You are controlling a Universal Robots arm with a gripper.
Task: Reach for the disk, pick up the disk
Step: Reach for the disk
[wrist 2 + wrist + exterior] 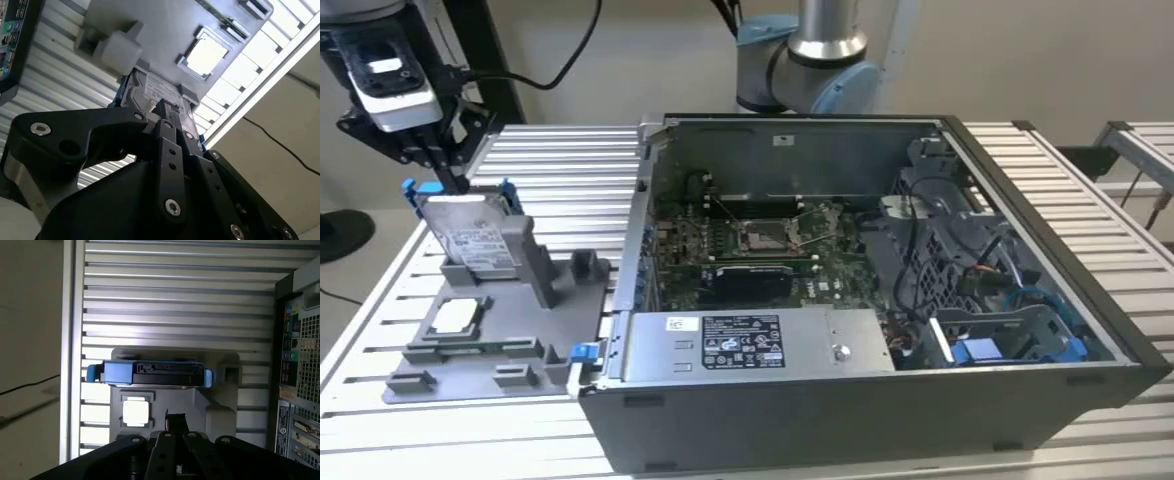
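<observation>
Just above upright silver-grey rectangular disk (479,238) in blue plastic bracket: your tool (451,182) looks clenched, empty. Spread jaws, centre over top edge, descend straight.

Disk (478,238): silver-grey, white label w/ dark print, blue bracket at edges. Gripper (451,178): black, silver screw heads in second wrist view. Holder tray (520,335): plain mid-grey. CPU chip (456,316): silver. Table (567,165): pale silver, ribbed stripes. PC case (854,420): dark grey; board (781,262) green; PSU box (854,345) grey, black-white label.
</observation>
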